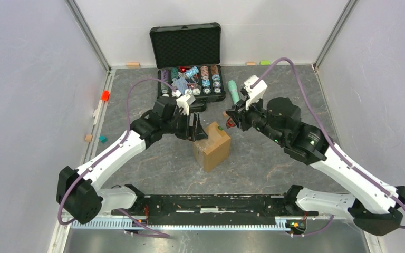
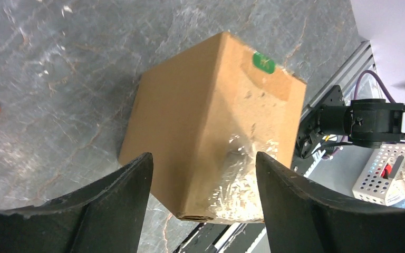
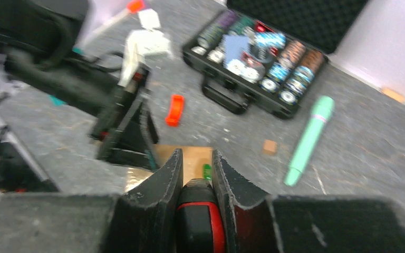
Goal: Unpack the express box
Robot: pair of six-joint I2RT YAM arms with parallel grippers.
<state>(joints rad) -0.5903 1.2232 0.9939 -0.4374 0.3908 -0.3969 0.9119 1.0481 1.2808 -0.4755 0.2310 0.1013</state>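
Top view: express box (image 1: 212, 145) sits mid-table (image 1: 274, 168), tilted diagonally. Left hand (image 1: 195, 126) is just at its 11 o'clock, right hand (image 1: 233, 118) near its 1 o'clock, and the open chip case (image 1: 190, 47) is further back at 12.

Only the left wrist cam shows the box (image 2: 216, 121) up close. It's plain brown cardboard w/ wrinkled glossy clear tape down one face. A green sticker (image 2: 263, 62) sits on a tape strip near the top edge; its mark is too small to read. Left hand (image 2: 203, 158) is spread wide, box corner between the fingers, contact unclear.

Only the right wrist cam shows the right hand (image 3: 196, 155) pinching a black-and-red tool (image 3: 198, 211). Beyond it are the box top (image 3: 192, 158), a green pen (image 3: 308, 139) at 2 o'clock and a red piece (image 3: 174, 109) at 12.
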